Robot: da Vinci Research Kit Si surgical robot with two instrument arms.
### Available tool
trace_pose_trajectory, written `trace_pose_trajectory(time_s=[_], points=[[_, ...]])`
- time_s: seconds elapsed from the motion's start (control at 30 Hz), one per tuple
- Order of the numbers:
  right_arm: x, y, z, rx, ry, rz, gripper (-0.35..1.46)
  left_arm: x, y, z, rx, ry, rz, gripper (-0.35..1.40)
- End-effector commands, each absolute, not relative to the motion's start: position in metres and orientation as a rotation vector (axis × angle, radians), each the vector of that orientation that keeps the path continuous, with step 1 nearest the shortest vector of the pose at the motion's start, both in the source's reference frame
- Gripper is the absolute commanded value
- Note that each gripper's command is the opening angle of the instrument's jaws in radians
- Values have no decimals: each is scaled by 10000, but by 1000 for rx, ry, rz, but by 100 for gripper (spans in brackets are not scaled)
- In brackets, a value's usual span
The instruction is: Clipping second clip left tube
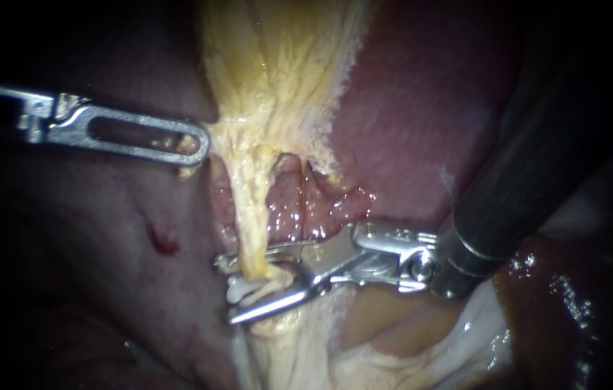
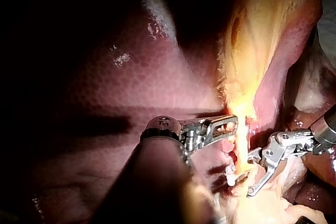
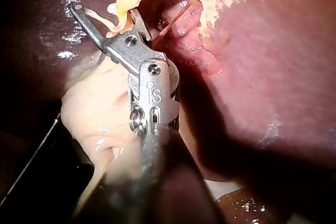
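Light fell brightest on the middle of the scene and faded to black at the far left and right edges. The liver [image 1: 422,108] filled the backdrop, dull pinkish red on the right and greyer and dimmer on the left, where a small red spot [image 1: 164,240] showed. Wet glints lay on a dark brown glossy patch [image 1: 573,289] at the near right. Pale whitish membrane [image 1: 407,354] lay along the near edge.

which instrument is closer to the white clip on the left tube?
Right. The right instrument's open jaws straddle the left tube with the white clip between them. The left instrument is farther up, shut on yellow tissue, apart from the clip.
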State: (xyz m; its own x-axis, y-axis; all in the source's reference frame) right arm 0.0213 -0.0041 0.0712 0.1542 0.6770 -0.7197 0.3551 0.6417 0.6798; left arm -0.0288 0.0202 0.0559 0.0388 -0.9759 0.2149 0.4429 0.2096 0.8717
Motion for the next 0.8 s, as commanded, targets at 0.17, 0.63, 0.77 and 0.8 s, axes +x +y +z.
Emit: trace_pose_trajectory(time_s=[0.17,0.63,0.77,0.8], points=[[211,-46,702,954,1462,252,47,-287,202,559,709,-971,-1240,-35],[216,-63,671,976,1470,230,47,-286,202,561,709,-971,-1240,-35],[216,-65,667,978,1470,227,46,-286,202,561,709,-971,-1240,-35],[216,-65,667,979,1470,226,46,-286,202,561,709,-971,-1239,-35]])
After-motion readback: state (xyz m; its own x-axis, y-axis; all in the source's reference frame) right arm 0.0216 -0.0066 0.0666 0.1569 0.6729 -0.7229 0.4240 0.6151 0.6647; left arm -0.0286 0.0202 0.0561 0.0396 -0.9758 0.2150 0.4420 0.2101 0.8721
